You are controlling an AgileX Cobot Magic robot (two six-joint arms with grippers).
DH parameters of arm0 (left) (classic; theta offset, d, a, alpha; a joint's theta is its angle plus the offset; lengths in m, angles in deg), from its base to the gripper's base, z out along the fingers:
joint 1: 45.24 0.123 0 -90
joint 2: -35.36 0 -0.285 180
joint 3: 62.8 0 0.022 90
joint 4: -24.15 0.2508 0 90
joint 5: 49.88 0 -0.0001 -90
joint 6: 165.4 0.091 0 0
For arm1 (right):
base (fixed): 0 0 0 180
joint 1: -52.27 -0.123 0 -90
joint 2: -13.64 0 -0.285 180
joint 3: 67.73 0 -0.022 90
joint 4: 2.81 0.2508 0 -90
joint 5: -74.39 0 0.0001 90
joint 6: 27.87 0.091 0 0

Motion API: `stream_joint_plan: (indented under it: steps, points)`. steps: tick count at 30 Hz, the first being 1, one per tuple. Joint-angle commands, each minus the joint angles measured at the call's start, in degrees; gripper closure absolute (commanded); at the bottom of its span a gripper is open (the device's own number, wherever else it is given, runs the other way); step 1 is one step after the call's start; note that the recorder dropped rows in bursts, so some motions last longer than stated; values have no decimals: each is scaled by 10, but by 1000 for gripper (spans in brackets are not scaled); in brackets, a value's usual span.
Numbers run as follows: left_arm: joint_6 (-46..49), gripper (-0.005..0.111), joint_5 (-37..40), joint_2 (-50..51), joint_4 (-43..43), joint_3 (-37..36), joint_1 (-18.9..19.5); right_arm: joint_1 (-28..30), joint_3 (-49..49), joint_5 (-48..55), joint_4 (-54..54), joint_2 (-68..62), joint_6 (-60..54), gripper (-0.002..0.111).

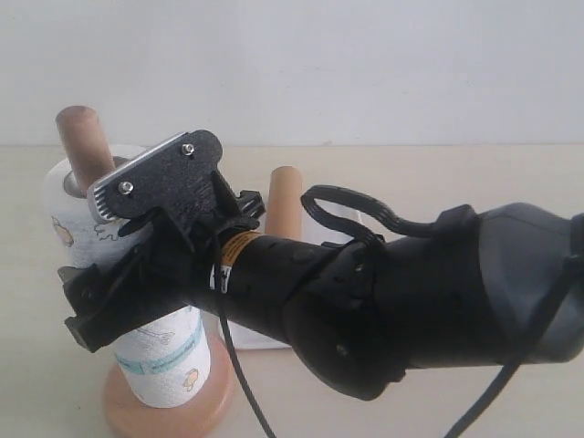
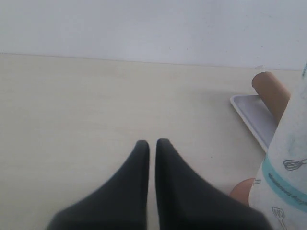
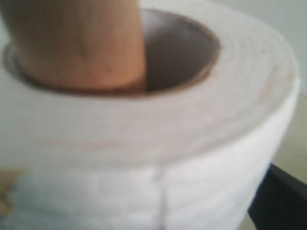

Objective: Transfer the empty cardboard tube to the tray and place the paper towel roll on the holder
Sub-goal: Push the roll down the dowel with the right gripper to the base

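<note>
The paper towel roll sits over the holder's pole, its lower end close above the round disc base. My right gripper reaches across from the right and is closed round the roll's middle. In the right wrist view the roll fills the frame, the pole stands off-centre in its grey core, and one dark finger lies against its side. The empty cardboard tube lies on its side behind my right arm, on the white tray. My left gripper is shut and empty above bare table.
My right arm and its cable cover most of the tray in the exterior view. In the left wrist view the tube, the tray, the roll and the holder base lie to one side of the left gripper.
</note>
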Motion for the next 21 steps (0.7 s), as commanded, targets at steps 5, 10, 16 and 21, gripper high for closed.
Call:
stream_joint_plan:
  steps: [5,10,16,21]
  points:
    - [-4,103,-9,-2,-2,-2,-3,1,-2,-14,4,8,-4,12]
    - [-4,103,-9,-2,-2,-2,-3,1,-2,-6,4,52,-5,12]
    - [-4,103,-9,-2,-2,-2,-3,1,-2,33,4,99,-16,12]
    - [-4,103,-9,-2,-2,-2,-3,1,-2,33,4,136,-16,12]
